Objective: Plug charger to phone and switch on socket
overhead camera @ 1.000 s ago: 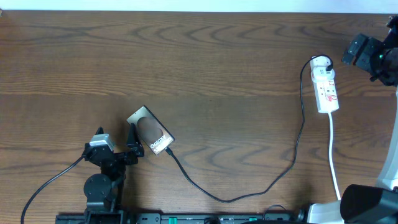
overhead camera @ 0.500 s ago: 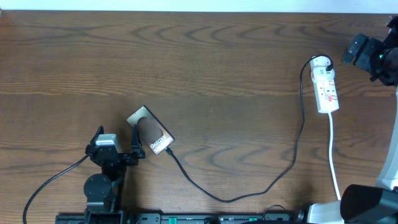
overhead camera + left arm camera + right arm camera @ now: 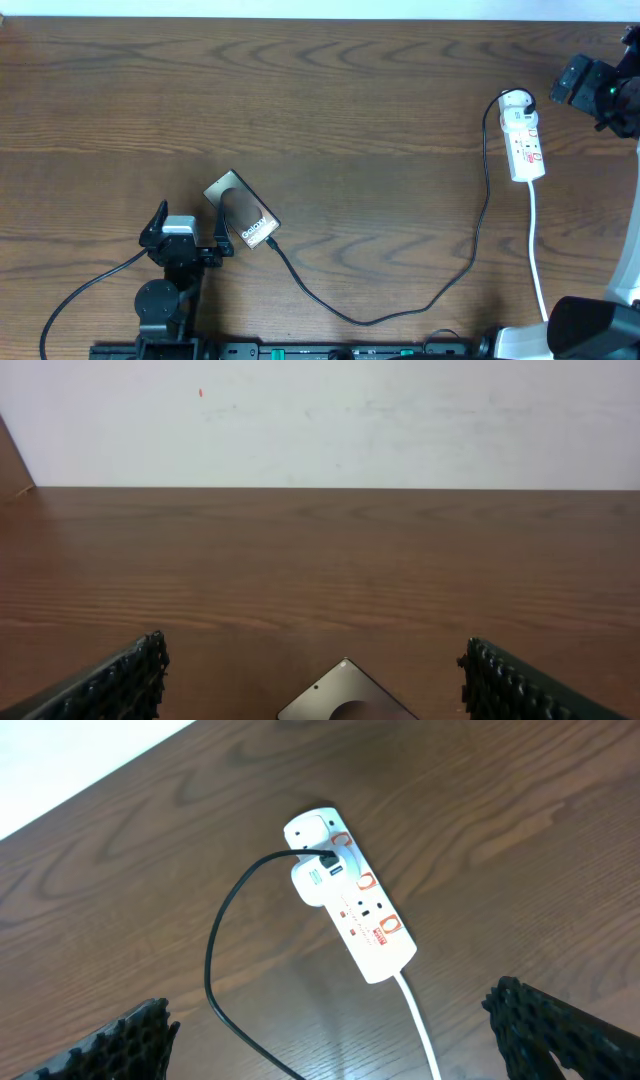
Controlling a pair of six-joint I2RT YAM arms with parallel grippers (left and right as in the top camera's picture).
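The phone lies at an angle on the wooden table, front left. The black charger cable runs from the phone's lower right end, where its tip sits at the phone's edge, across to the white socket strip at the right. My left gripper is open and empty just left of the phone. In the left wrist view only the phone's corner shows, low between the fingers. My right gripper is open, above and right of the socket, with its fingers wide apart.
The socket's white cord runs toward the front edge at the right. The charger's adapter is plugged in near the strip's far end. A black robot cable trails from the left arm's wrist.
My left gripper has twisted a little but otherwise hardly moved. The right arm, phone and cable have not moved.
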